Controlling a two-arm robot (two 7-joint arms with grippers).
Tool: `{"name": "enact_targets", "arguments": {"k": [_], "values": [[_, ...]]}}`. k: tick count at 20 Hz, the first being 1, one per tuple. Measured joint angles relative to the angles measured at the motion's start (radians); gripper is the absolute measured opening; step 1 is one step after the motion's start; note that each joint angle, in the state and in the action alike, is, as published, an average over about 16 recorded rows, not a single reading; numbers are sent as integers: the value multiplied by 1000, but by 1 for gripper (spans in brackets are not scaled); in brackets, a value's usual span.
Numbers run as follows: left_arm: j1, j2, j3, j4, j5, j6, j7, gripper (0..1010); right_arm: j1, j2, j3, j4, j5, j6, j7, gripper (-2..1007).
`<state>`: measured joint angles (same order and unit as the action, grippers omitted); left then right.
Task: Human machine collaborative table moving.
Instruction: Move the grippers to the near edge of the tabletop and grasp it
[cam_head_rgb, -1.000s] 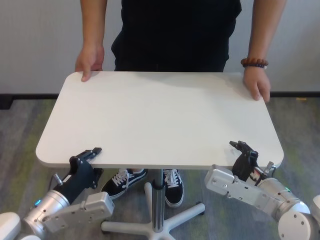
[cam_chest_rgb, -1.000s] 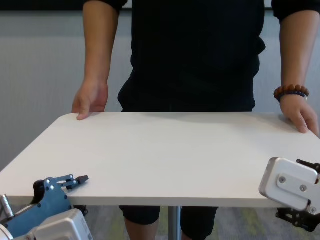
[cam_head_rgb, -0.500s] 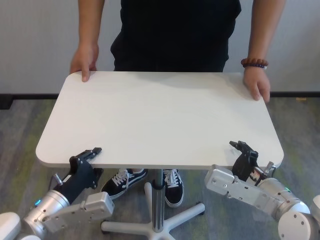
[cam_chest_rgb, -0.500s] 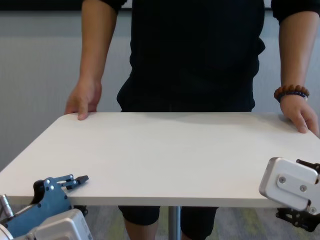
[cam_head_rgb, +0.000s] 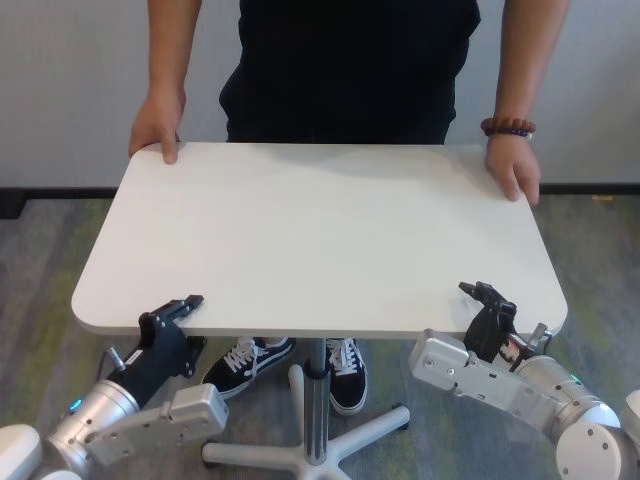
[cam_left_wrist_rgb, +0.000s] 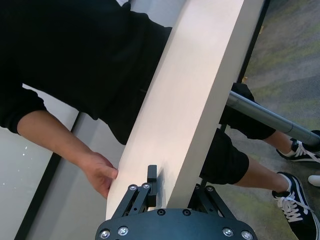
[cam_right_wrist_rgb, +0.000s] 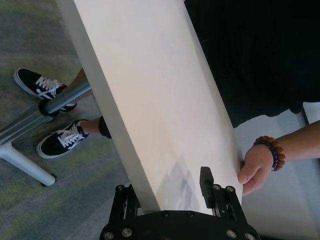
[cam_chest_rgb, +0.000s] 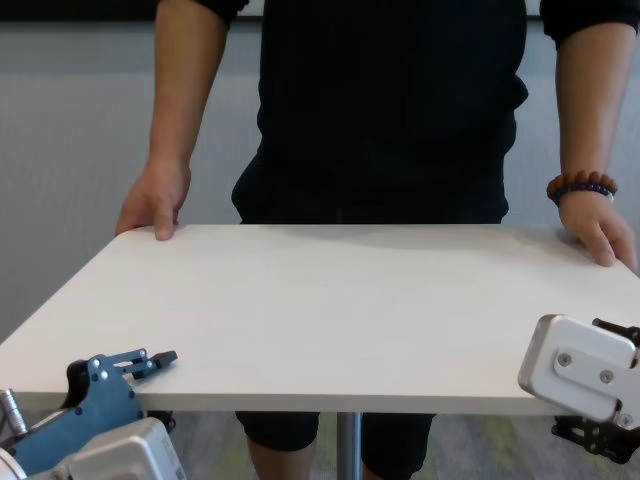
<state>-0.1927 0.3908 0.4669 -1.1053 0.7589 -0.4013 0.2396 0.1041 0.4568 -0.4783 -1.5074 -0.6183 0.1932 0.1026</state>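
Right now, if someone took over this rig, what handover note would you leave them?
Left gripper: shut on the tabletop at its near left edge, one finger on top, the rest below.
Right gripper: open around the near right edge, not yet clamped on it.
The person stands at the far side, one hand on the far left corner, the braceleted hand on the far right corner.
The pole leg and its base are on the carpet.
Done: the left gripper and the person have hold of the table.
Left: clamping the right gripper, then the move itself; follow the person's lead and keep the top level.
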Motion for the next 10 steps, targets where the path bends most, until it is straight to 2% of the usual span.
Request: {"name": "enact_targets", "arguments": {"k": [10], "values": [[0,0,0,0,0,0,0,314,-4,4,-4,-6,-16,-6,16,709]]}}
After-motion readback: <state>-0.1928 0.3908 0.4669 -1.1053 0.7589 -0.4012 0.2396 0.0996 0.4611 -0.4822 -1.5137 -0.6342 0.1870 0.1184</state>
